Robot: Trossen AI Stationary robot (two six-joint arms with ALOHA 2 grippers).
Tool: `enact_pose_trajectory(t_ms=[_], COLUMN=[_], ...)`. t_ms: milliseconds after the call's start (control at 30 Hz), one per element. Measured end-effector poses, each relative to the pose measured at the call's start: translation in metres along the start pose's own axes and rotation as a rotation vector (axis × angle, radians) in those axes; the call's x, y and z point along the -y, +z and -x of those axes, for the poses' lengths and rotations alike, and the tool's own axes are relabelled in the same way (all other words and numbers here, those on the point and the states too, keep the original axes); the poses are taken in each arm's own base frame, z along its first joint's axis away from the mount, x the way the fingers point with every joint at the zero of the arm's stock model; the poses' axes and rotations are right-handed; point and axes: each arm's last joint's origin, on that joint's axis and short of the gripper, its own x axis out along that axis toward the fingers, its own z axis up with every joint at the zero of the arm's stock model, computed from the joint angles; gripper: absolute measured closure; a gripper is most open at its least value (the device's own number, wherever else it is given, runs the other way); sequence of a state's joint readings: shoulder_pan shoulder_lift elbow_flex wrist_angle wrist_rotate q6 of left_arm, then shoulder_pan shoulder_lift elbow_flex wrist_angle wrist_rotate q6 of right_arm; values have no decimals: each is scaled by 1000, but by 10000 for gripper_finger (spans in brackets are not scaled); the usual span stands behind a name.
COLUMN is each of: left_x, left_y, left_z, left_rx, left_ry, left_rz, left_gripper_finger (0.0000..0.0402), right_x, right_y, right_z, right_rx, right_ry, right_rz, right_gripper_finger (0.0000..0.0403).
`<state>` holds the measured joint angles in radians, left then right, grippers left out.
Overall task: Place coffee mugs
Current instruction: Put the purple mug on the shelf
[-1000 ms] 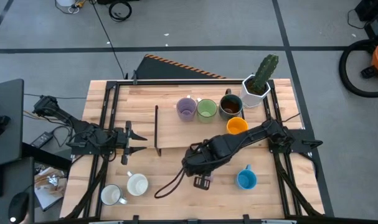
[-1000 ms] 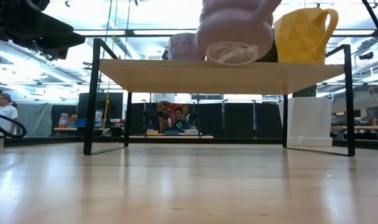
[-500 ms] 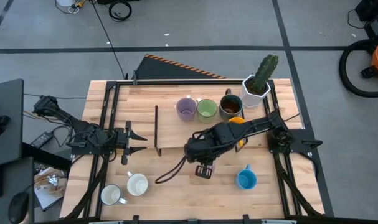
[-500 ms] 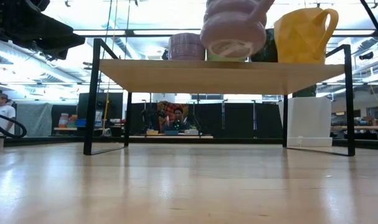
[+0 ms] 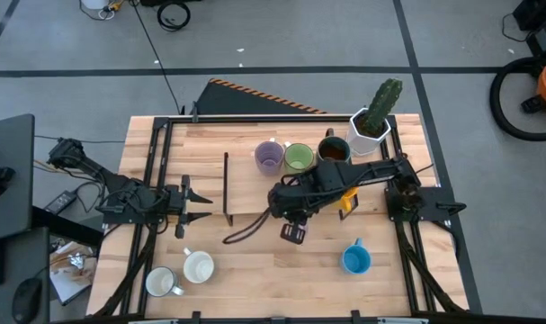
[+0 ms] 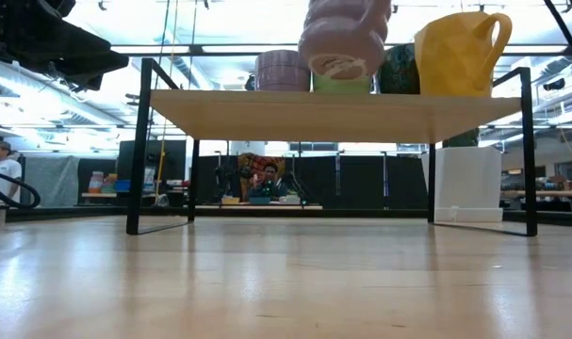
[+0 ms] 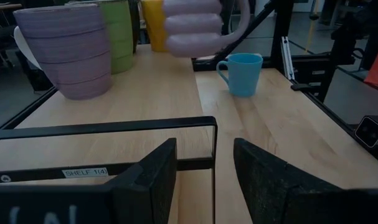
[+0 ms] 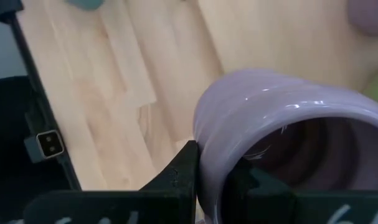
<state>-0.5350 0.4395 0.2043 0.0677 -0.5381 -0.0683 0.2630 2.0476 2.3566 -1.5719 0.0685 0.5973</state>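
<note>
We record a ribbed lilac ceramic mug [image 6: 346, 38], a yellow-orange mug [image 6: 460, 52], a green mug [image 5: 298, 157], a blue mug [image 5: 355, 259], two white mugs [image 5: 198, 266], and a pale wooden worktop [image 5: 255, 279].

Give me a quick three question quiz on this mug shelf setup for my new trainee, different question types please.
1. True or false: the right pincer is shut on a lilac mug.
2. Which mug stands on the table in front of the shelf, on the right arm's side? A) the green mug B) the blue mug C) the dark brown mug
3. Fill in: the two white mugs stand near the table's front edge on the ____ arm's side.

Key
1. True; the mug hangs above the shelf.
2. B, the blue mug.
3. Left; the left pincer waits there with nothing in it.
</note>
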Motion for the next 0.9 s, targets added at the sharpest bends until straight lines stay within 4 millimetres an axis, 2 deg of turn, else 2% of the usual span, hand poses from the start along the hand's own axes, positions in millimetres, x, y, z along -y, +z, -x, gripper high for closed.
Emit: enact_pose_trajectory(t_ms=[267, 500, 900], left_x=[0, 0, 0], left_y=[0, 0, -1], left_z=[0, 0, 0], left_rx=[0, 0, -7], left_ry=[0, 0, 0], left_rz=[0, 3, 21], left_gripper_finger=[237, 237, 237], right_x=[16, 19, 21], right_y=[9, 10, 0], right_z=[-8, -11, 11], right_rx=[-24, -31, 20], right_ry=[-16, -28, -28], right_rz=[-20, 5, 36], right_gripper_finger=[359, 359, 359])
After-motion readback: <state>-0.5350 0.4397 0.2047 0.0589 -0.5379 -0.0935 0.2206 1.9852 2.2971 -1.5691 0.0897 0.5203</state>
